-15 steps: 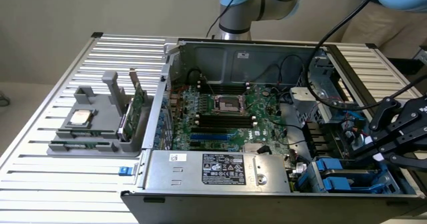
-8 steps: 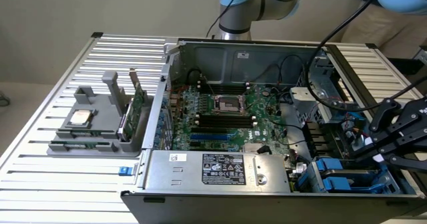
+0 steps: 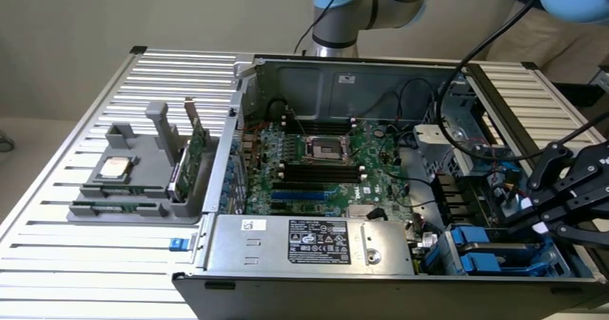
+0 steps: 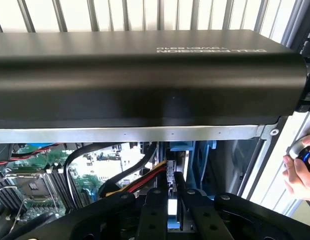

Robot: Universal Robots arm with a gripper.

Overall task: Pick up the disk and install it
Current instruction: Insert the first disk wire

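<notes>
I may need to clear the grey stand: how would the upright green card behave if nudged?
The green card looks thin and stiff, so probably light. Standing on edge in the grey stand, it would likely tip or lever under a sideways nudge. Its bare circuitry seems fragile.

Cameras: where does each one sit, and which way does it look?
Exterior view: sits off the arm, up high, looking down into the open computer case; shows the arm and its pincer.
Wrist view: rides on the wrist, looking past the pincer into the case toward its black panel; a person's hand shows too.
Both share: the pincer, the case and the green motherboard.
</notes>
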